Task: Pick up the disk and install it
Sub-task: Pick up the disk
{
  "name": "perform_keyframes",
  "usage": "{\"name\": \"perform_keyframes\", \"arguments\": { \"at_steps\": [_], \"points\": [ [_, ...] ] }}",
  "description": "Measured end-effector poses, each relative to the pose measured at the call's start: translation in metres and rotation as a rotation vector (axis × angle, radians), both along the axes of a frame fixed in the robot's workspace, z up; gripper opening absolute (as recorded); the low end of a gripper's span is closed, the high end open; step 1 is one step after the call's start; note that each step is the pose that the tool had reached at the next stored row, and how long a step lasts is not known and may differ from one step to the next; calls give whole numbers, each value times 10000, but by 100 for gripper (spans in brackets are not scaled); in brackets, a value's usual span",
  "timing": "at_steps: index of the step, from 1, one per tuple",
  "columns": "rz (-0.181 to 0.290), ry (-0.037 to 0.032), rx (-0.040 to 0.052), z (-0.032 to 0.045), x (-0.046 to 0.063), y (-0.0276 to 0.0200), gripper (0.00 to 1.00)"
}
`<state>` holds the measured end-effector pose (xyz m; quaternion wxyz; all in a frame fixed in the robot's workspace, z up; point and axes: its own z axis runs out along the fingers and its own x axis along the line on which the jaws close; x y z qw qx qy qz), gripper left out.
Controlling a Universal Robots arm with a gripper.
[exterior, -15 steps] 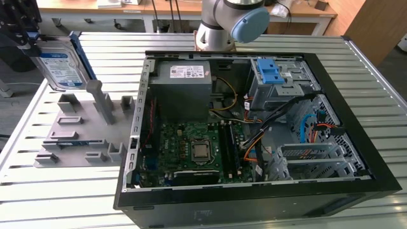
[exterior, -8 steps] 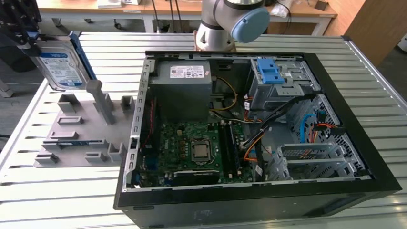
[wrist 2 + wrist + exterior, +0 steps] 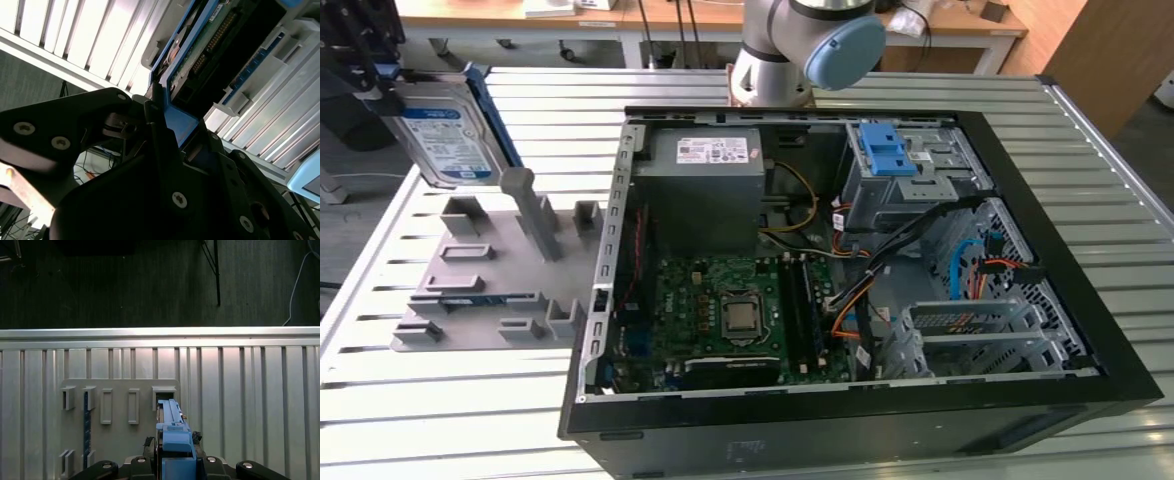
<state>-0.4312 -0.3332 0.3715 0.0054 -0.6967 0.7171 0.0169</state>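
The disk (image 3: 443, 135) is a silver hard drive with a blue-and-white label and a blue frame. It stands on edge at the exterior view's left, above the grey slotted holder (image 3: 487, 275). My gripper (image 3: 376, 85) is shut on its upper end. In the first wrist view the disk's blue edge (image 3: 172, 427) runs out from my gripper (image 3: 175, 462), over the holder's slot (image 3: 164, 396). In the second wrist view my gripper (image 3: 167, 125) clamps the blue frame, and the disk's green circuit side (image 3: 200, 50) shows beyond it.
An open black computer case (image 3: 1067, 300) lies on the slatted metal table (image 3: 480, 420) to the exterior view's right of the holder. Inside are a grey power supply (image 3: 707, 185), a motherboard (image 3: 720, 310) and a drive bay with a blue latch (image 3: 886, 150). The arm's base (image 3: 787, 50) stands behind the case.
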Motion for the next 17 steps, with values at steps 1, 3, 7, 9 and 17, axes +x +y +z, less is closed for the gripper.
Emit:
{"name": "perform_keyframes", "arguments": {
  "at_steps": [1,3,7,9,17],
  "points": [
    [0,0,0,7,0,0,36],
    [1,1,1,24,0,0,36],
    [0,1,1,63,0,0,36],
    [0,1,1,85,0,0,36],
    [1,1,1,158,0,0,36]
  ]
}}
